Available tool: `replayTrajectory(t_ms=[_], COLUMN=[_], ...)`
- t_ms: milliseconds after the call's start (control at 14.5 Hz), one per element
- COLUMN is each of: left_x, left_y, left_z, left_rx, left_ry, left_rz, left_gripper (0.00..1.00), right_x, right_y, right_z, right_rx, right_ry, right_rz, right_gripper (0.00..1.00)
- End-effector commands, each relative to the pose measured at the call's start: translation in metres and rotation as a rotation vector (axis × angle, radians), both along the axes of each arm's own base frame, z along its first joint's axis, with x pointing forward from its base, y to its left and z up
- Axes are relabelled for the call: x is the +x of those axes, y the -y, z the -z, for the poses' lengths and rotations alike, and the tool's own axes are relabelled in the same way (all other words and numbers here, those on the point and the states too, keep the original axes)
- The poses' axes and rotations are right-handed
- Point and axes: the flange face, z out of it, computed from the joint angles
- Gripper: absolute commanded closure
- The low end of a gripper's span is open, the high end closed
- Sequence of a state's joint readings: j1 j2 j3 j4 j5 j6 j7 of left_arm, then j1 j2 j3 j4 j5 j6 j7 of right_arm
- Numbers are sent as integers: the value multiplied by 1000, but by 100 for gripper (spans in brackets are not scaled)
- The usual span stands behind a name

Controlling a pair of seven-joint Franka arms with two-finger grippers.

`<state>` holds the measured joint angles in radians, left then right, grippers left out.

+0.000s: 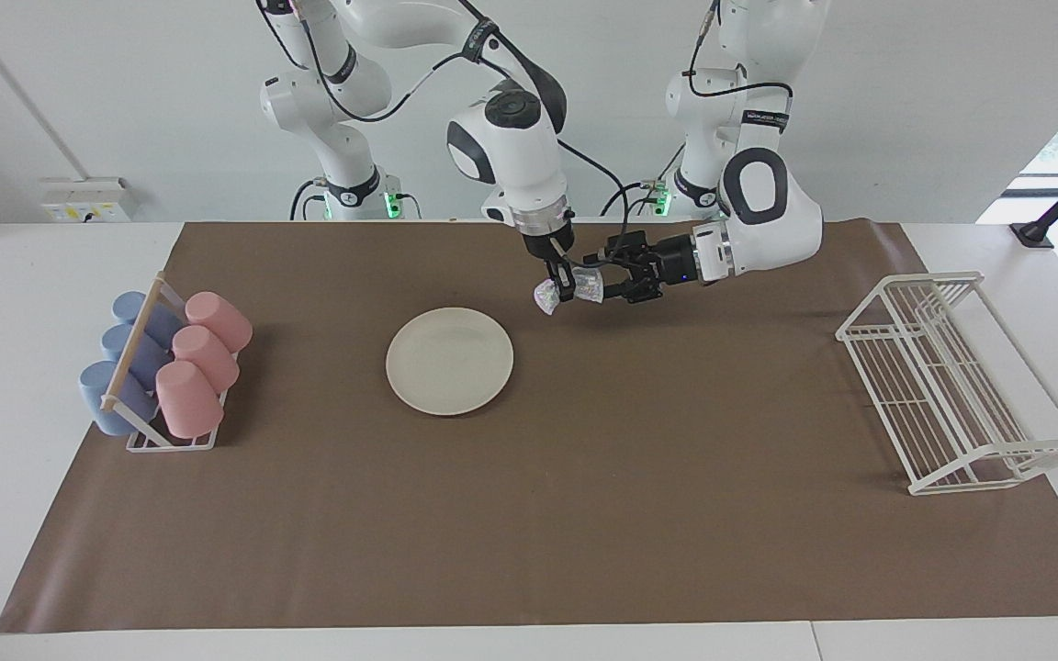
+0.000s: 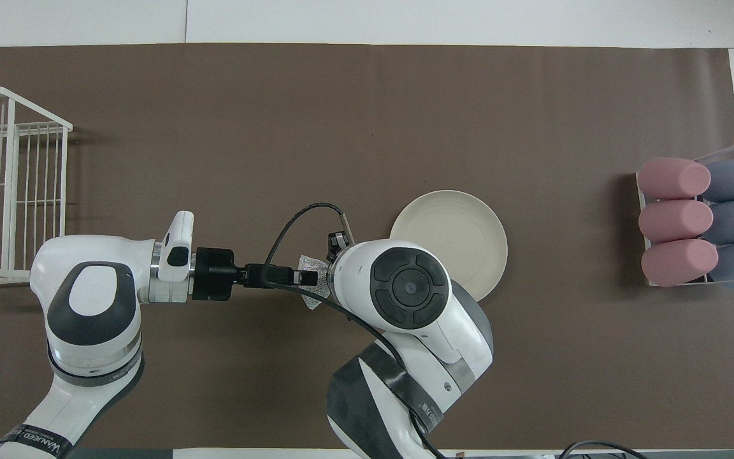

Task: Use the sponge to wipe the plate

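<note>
The cream-white plate (image 1: 449,360) lies flat on the brown mat near the middle of the table, and shows in the overhead view (image 2: 462,239) too. The silvery sponge (image 1: 546,297) is held in the air above the mat, beside the plate toward the left arm's end. My left gripper (image 1: 601,285) reaches in level and is open at the sponge (image 2: 311,299); it also shows in the overhead view (image 2: 306,278). My right gripper (image 1: 561,286) points down at the same sponge and holds it. In the overhead view the right arm's wrist hides the right gripper.
A rack (image 1: 171,441) of pink and blue cups (image 1: 206,353) stands at the right arm's end of the mat. A white wire dish rack (image 1: 951,386) stands at the left arm's end.
</note>
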<state>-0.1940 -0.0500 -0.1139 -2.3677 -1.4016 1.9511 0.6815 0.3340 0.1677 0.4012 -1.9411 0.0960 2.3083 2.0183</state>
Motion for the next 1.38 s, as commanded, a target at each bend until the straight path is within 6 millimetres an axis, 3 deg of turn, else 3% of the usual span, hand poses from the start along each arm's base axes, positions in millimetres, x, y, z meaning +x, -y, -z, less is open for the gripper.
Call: replayTrajectory(t_ms=[0,138,552,621,690,967,1312], left_x=[3,-1,-2,-2,-2,0,9], left_y=[2,11,5,4,5,2,-18], left_z=[0,0,3,3,3,3,4], left_rx=[-2,2,0,0,0,9,16], left_ry=[9,-31,-51,-51,-53,-82,-88], left_rz=[-20,-39,-54,-55,-54,-78,-121], left_gripper=[100,100,100,100,100,100,100], right_x=[5,6,9,7,5,20,38], right_y=[0,1,7,8,9,36,120], right_z=[-1,-1,0,1,3,-6,-47], right_rx=[-11,-11,-21,-29,-35,-60,-166], right_ry=[6,6,5,5,13,40,51], right_rz=[23,24,12,-20,-52,-140,-486], right_gripper=[100,100,100,63,4,0,0])
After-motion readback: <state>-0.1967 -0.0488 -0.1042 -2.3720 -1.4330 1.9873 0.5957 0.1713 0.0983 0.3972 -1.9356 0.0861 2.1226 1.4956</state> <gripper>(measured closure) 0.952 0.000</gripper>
